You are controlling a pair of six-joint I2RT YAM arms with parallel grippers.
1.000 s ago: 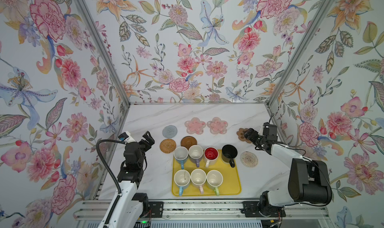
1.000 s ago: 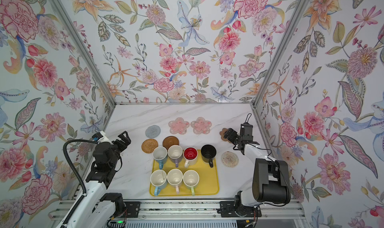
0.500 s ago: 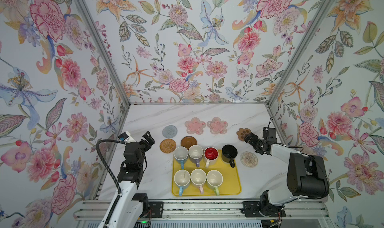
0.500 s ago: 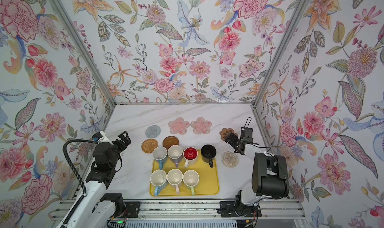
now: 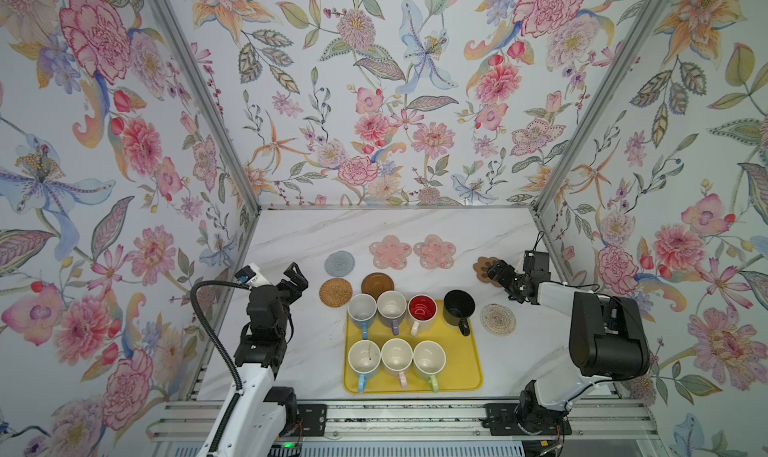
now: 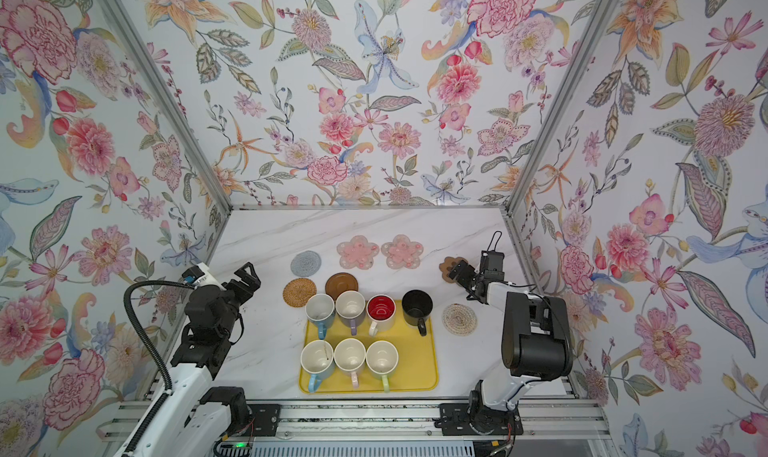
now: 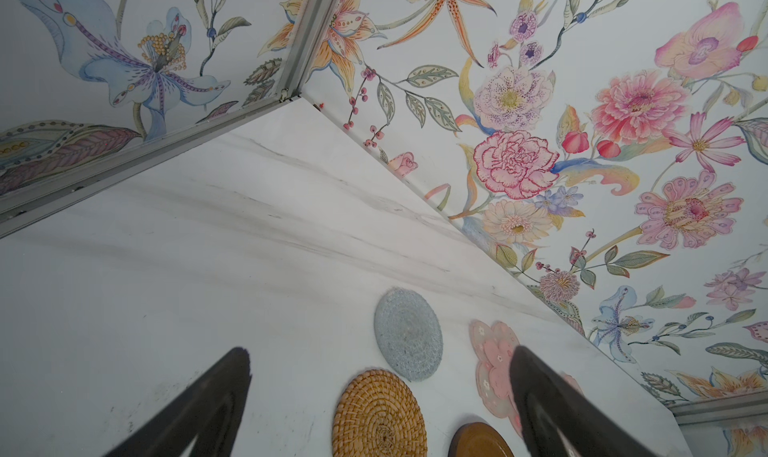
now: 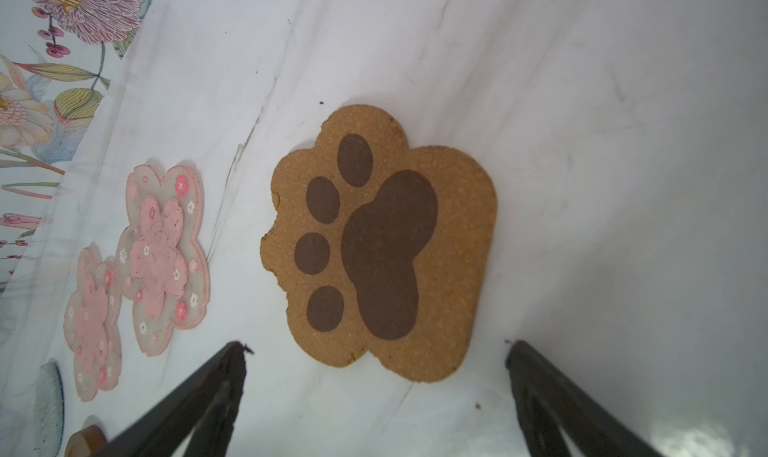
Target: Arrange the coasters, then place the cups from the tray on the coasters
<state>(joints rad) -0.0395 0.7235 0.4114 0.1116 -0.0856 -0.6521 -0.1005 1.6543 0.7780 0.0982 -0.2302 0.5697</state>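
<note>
Seven cups stand on the yellow tray (image 5: 462, 365): blue (image 5: 362, 310), lilac (image 5: 392, 306), red-inside (image 5: 422, 309) and black (image 5: 459, 307) in the far row, then blue (image 5: 364, 357), pink (image 5: 397, 356) and green (image 5: 429, 357). The coasters lie around it: grey-blue (image 5: 340, 263), two pink flowers (image 5: 390, 251) (image 5: 434, 251), rattan (image 5: 335, 292), wooden disc (image 5: 377, 284), rope spiral (image 5: 498, 318) and paw (image 8: 386, 243). My right gripper (image 8: 374, 347) is open just short of the paw coaster, holding nothing. My left gripper (image 5: 296, 278) hangs open left of the rattan coaster (image 7: 378, 413).
Flowered walls close the marble table (image 5: 374, 226) on three sides. The right wall (image 5: 552, 243) runs close behind the right gripper (image 5: 497, 277). A metal rail (image 5: 395, 417) runs along the front edge.
My right gripper has opened fully and drawn back a little from the paw coaster, which now lies flat and more exposed. The left arm has not moved.
</note>
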